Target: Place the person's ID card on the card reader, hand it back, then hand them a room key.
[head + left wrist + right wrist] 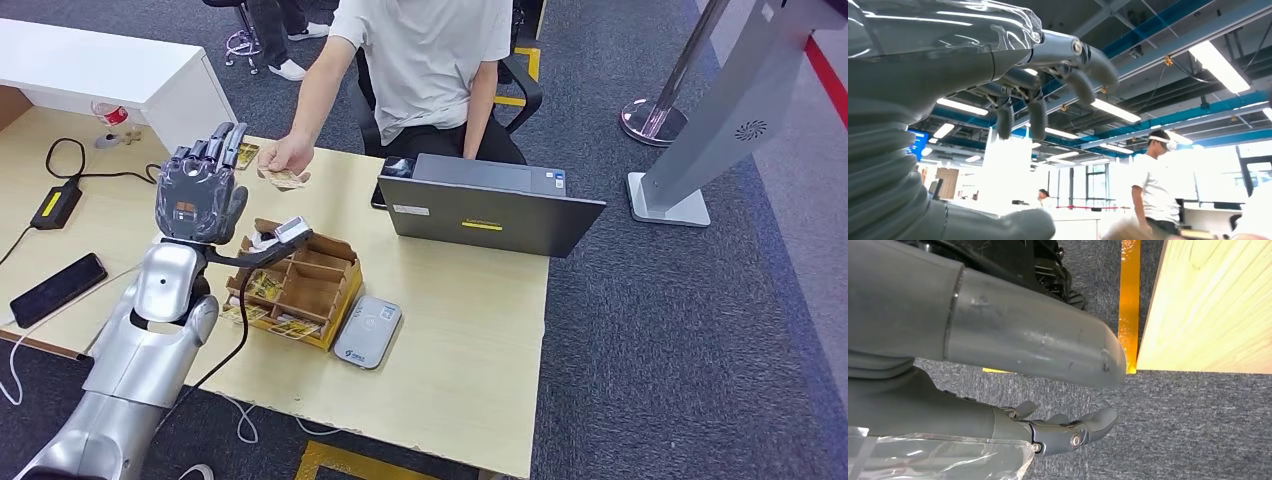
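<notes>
Pale matt wood table [470, 340], glossy silver metal arm [150, 330], rough grey carpet [700, 330].

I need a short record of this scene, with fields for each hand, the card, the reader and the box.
left hand: raised over the desk, fingers apart, holding nothing
right hand: hanging beside the desk, over carpet, holding nothing
card: in the person's hand, near the left hand
reader: flat on the desk, beside the box, nothing on it
box: cardboard, divided, cards in some compartments
laptop: open, facing the person
</notes>
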